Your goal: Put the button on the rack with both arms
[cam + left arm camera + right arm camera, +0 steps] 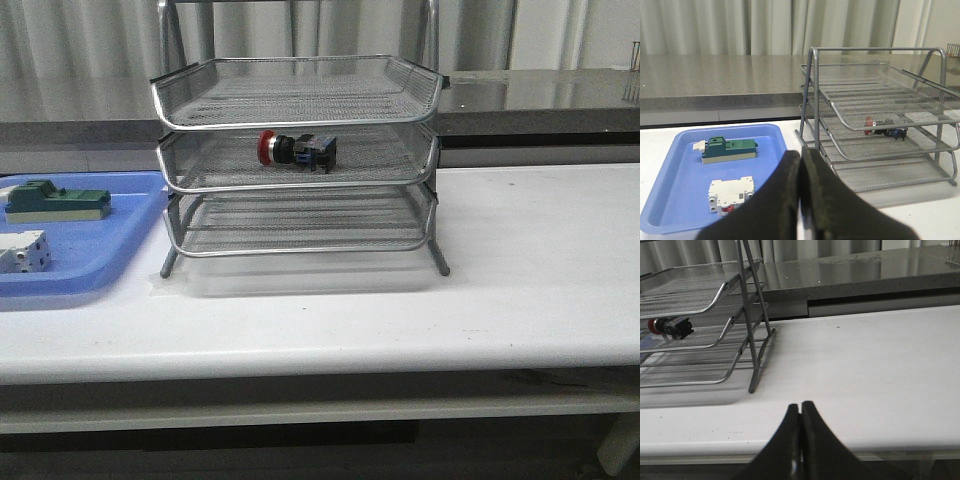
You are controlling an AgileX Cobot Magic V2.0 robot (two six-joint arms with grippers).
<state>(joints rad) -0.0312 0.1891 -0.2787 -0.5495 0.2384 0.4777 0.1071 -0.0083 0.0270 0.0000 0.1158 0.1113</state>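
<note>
Front view. Rack: three mesh tiers on a white table. Button: lies on its side on the middle tier, red cap toward my left side, dark blue block toward my right. Blue tray: beside the rack on my left, holding a green block and a white block. Neither of my grippers shows here.

Left wrist view. Left gripper: my fingers are pressed together, no gap between them, nothing held. Button: on the rack's middle tier, well apart from my fingertips, beyond them and off to one side, behind the rack's near frame leg. The tray sits just beside my fingers on the other side, with the green block and the white block in it; the white block is the nearer to my fingers.

Right wrist view. Right gripper: my fingers are closed tip to tip, empty, over bare table. Button: on the middle tier of the rack, well apart from my fingertips, far off to the side and ahead of them, red cap pointing away from the rack's leg.
</note>
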